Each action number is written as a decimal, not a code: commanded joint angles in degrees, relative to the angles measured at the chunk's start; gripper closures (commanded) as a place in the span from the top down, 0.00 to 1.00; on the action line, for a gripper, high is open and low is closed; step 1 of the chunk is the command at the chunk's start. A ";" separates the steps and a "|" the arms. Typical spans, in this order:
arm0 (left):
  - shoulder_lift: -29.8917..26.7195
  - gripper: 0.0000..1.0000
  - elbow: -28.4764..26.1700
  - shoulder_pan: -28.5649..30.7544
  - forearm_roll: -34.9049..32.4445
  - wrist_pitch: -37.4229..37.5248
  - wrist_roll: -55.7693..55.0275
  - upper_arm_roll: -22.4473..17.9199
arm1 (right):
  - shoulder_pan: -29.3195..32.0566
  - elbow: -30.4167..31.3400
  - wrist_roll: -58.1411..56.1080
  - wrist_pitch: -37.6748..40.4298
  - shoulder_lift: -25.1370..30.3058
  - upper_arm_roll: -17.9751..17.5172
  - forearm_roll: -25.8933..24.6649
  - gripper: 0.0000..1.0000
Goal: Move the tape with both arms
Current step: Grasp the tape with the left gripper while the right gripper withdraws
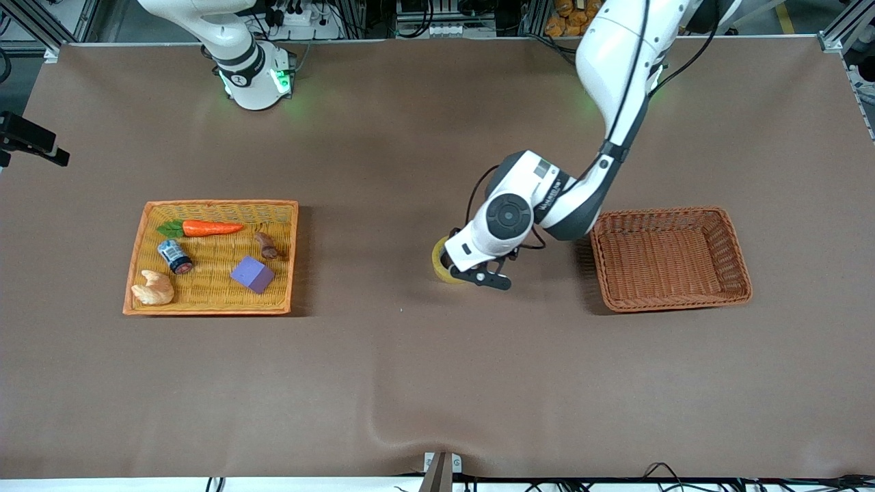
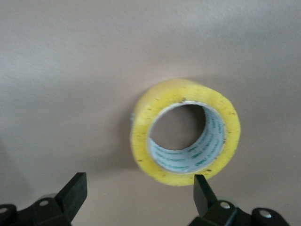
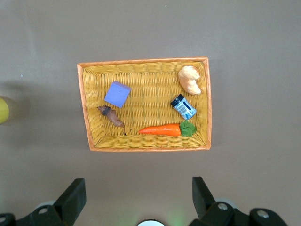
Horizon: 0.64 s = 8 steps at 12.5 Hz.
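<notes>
The tape [image 1: 441, 262], a yellow roll with a grey-white core, rests on the brown table near its middle. The left arm reaches down to it, and my left gripper [image 1: 487, 276] partly covers it in the front view. In the left wrist view the tape [image 2: 139, 136] lies just ahead of my open left gripper [image 2: 138, 184], with one fingertip [image 2: 200, 184] at its rim and nothing held. My right gripper [image 3: 137, 186] is open and empty, high over the table near the yellow tray [image 3: 143, 61]. It is at the left edge of the front view. The tape shows at the edge of the right wrist view [image 3: 2, 109].
The yellow tray [image 1: 219, 203] at the right arm's end holds a carrot [image 1: 205, 227], a small dark jar [image 1: 175, 255], a purple block [image 1: 252, 274], a bread piece [image 1: 153, 288] and a brown item [image 1: 266, 244]. An orange-brown basket [image 1: 670, 303] stands at the left arm's end.
</notes>
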<state>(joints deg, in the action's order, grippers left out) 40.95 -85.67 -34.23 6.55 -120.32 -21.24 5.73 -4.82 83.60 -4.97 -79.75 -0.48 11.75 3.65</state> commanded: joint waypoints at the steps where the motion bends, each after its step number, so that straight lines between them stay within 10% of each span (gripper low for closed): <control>1: 2.90 1.00 0.68 -1.54 -0.04 -5.26 -1.78 -0.98 | 3.32 0.33 1.37 1.09 0.04 -4.98 -2.76 1.00; 6: 5.63 1.00 0.68 -1.81 -4.34 -8.53 -1.08 -0.89 | 2.45 1.03 5.76 0.30 -0.22 -5.07 -3.21 1.00; 8: 5.90 0.48 0.68 -1.81 -4.87 -9.41 -1.08 -0.80 | 2.01 1.38 5.77 -0.50 -0.31 -5.07 -3.12 1.00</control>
<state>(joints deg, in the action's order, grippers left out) 46.40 -85.66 -35.59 3.18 -128.66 -22.21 5.24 -3.48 84.40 -0.40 -79.62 -0.84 7.86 0.92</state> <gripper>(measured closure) 0.088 0.000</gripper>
